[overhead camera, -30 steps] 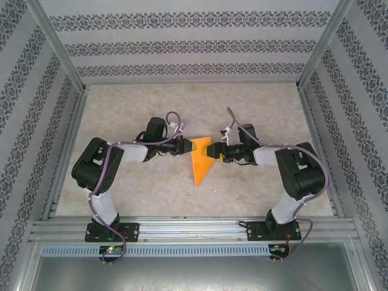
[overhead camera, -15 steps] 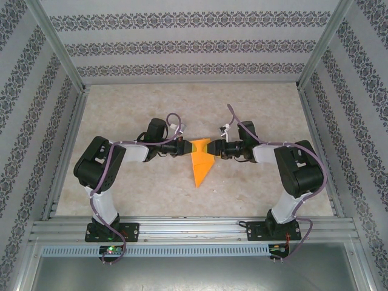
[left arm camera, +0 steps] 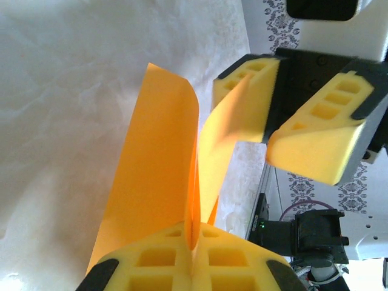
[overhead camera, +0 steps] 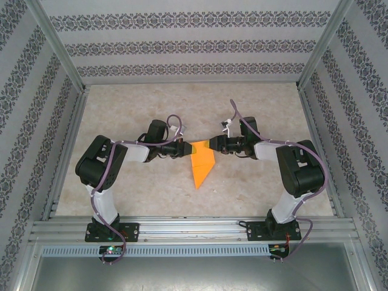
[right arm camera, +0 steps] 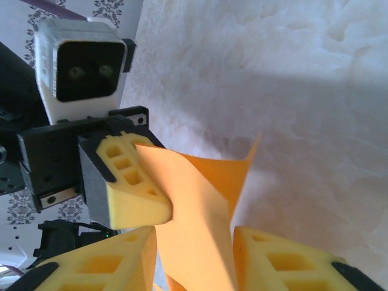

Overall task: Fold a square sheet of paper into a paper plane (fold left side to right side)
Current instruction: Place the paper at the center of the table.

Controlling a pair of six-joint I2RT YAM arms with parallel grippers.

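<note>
Held up above the beige marbled tabletop [overhead camera: 121, 121], the thin orange pointed sheet of paper [overhead camera: 203, 163] looks half folded. It's pinched in the left gripper [overhead camera: 188, 147]; the right gripper [overhead camera: 213, 143] straddles a raised flap, jaws apart. Left-to-right fold isn't done yet, I'd guess.

The sheet of paper [overhead camera: 202, 165] between the two sets of jaws is plain bright orange. The left gripper [left arm camera: 193, 245] and right gripper [right arm camera: 195, 248] have yellow foam pads [left arm camera: 157, 267] on black mounts. The worktop [overhead camera: 133, 115] beneath the jaws is cream and faintly marbled. The walls [overhead camera: 194, 45] beyond carry dark floral bands on white, and the cables [overhead camera: 171, 116] are purple
</note>
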